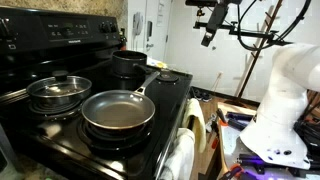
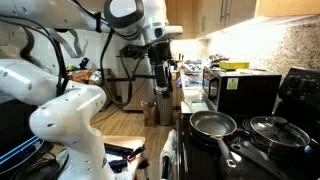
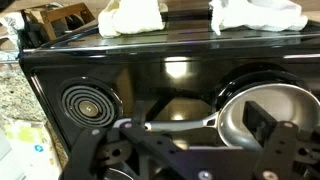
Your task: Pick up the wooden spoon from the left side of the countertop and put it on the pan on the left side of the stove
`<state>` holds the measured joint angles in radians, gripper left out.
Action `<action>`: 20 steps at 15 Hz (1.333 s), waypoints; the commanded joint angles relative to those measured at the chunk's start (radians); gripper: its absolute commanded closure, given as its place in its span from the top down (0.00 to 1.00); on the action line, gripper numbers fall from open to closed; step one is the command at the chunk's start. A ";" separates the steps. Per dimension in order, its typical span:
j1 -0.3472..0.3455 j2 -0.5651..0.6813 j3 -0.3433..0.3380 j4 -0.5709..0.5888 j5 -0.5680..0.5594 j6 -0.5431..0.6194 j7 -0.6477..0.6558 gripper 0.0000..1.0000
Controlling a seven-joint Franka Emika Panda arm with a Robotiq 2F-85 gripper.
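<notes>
The pan [image 1: 118, 110] sits on the front burner of the black coil-top stove [image 1: 60, 135], with its silver handle pointing sideways. It also shows in an exterior view [image 2: 212, 124] and in the wrist view [image 3: 268, 108]. My gripper [image 2: 163, 82] hangs high in the air in front of the stove, well above it, and also shows in an exterior view [image 1: 209, 30]. In the wrist view the gripper [image 3: 185, 140] has its fingers wide apart with nothing between them. I cannot make out the wooden spoon in any view.
A lidded steel pot [image 1: 58, 92] stands beside the pan, and a tall black pot [image 1: 129, 65] stands behind it. White towels [image 3: 132, 16] hang at the stove's front. A microwave [image 2: 243, 92] stands on the counter. A granite countertop [image 3: 14, 95] adjoins the stove.
</notes>
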<state>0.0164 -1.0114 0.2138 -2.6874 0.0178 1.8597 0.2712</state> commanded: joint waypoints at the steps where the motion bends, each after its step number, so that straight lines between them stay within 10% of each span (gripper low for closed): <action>1: 0.005 0.002 -0.004 0.002 -0.005 -0.002 0.004 1.00; 11: 0.035 0.174 -0.083 0.082 -0.003 0.150 -0.170 1.00; 20: 0.218 0.567 -0.198 0.303 0.117 0.252 -0.530 1.00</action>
<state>0.1790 -0.5808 0.0315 -2.4829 0.0798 2.1111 -0.1454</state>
